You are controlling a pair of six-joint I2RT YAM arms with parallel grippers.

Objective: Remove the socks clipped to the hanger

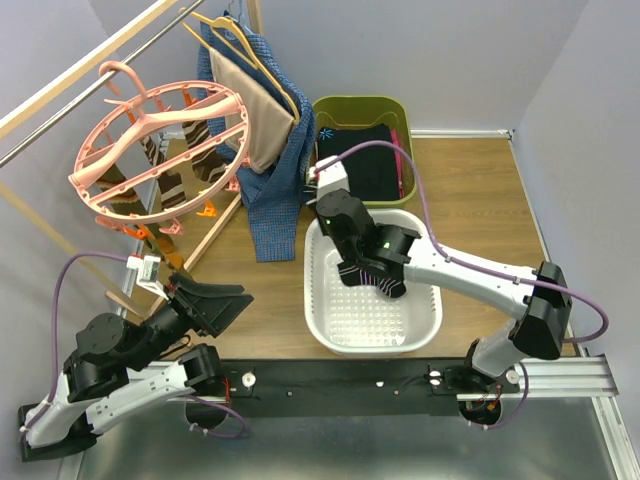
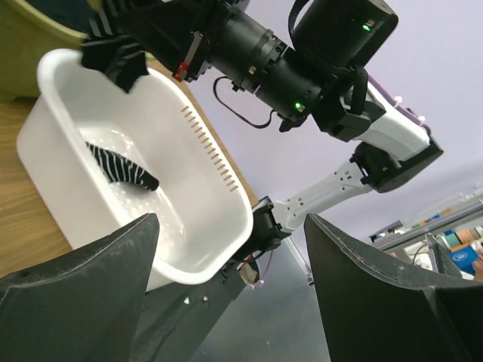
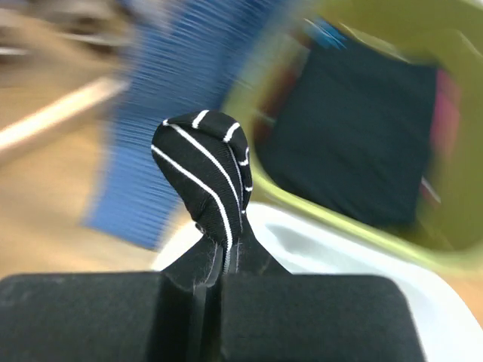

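right gripper (image 1: 358,268): jaws clamped on a black sock (image 3: 204,162) with thin white stripes; one end of the sock bulges up past the fingertips in the wrist view, and the background there is blurred.
below right gripper: white basket (image 1: 325,300); the gripper's fingers are at its far left corner, by the rim.
sock in basket (image 2: 121,170): black with white stripes, lying on the basket floor under the right gripper, with white floor showing between it and the fingers. Can't tell if it is a separate sock or the loose end of the held one.
left gripper (image 1: 215,305): fingers spread wide with nothing between them. It is aimed toward the basket, near the basket's left side and not touching it.
hanger (image 1: 160,150): pink ring with spokes, hung by its hook. It is far and to the left of the left gripper, well apart from both grippers.
socks on hanger (image 1: 185,170): brown and tan striped, clipped on and dangling under the ring, with orange clips showing at the ring's near edge.
beyond right gripper: green bin (image 1: 400,110) just behind the basket, with black clothes (image 1: 365,165) inside.
left of right gripper: blue garment (image 1: 275,210), hanging between the hanger and the basket.
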